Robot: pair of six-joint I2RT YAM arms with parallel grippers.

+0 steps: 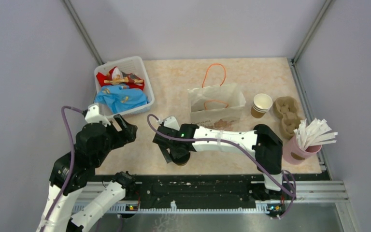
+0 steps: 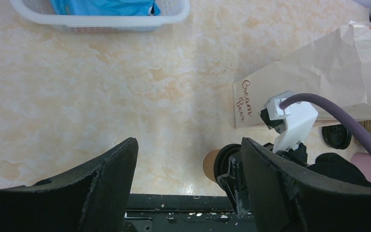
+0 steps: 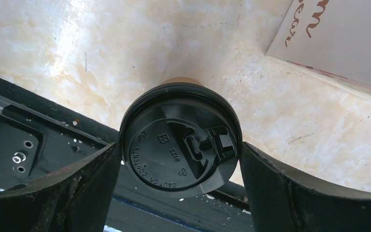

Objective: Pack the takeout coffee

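Observation:
One takeout coffee cup (image 3: 181, 79), brown with a black lid (image 3: 174, 145), stands near the table's front edge. My right gripper (image 3: 181, 154) is shut on it, with a finger touching the lid's rim on each side. From above, that gripper (image 1: 178, 153) covers the cup (image 1: 183, 161). The left wrist view shows the same cup (image 2: 211, 164) beside the right arm. A second brown cup (image 1: 261, 104) stands without a lid right of the paper bag. A loose black lid (image 2: 336, 136) lies on the table. My left gripper (image 2: 188, 162) (image 1: 121, 126) hangs open with nothing in it, left of the right gripper.
A white paper bag (image 1: 216, 105) with orange handles stands mid-table. The brown pulp tray (image 1: 289, 113) and a pink cup of white sticks (image 1: 297, 151) are at the right. A white basket (image 1: 123, 87) of packets sits back left. The black rail runs along the front edge.

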